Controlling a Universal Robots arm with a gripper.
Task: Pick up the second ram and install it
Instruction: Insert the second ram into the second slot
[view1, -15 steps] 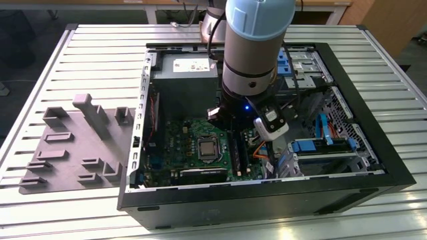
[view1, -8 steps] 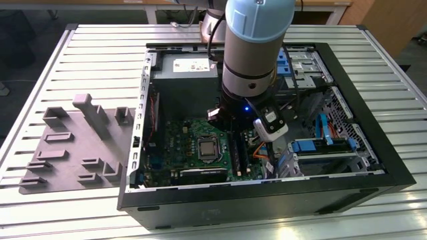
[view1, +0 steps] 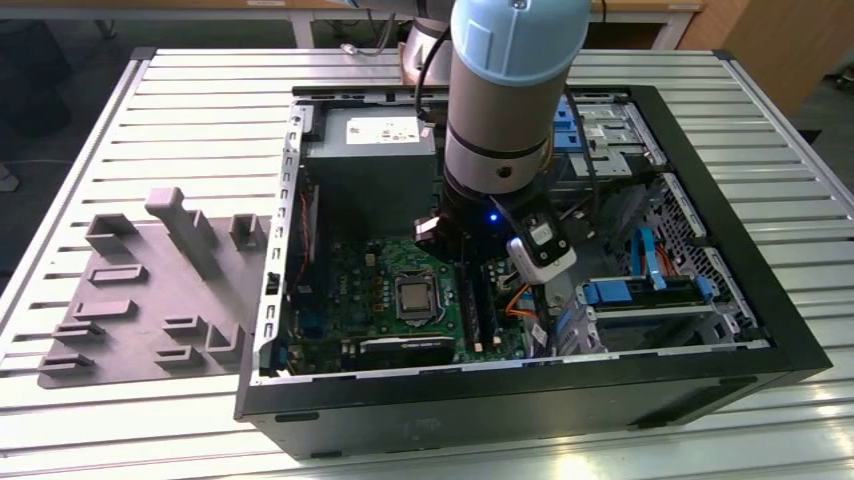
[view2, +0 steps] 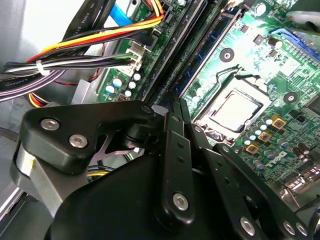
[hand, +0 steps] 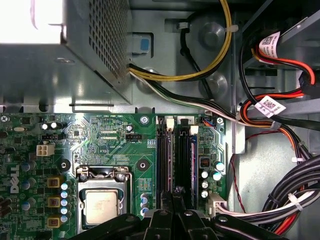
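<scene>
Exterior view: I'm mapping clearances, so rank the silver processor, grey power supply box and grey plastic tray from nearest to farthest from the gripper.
1. Silver processor, on the green motherboard beside the gripper.
2. Grey power supply box, in the case's far corner.
3. Grey plastic tray, outside the case at the exterior view's left.

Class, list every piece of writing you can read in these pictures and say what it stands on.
White cable tags: print too small to read.
Power supply sticker: too small to read.
Motherboard markings: "DELL"; the rest too small to read.
Nothing else can be quoted safely.
</scene>
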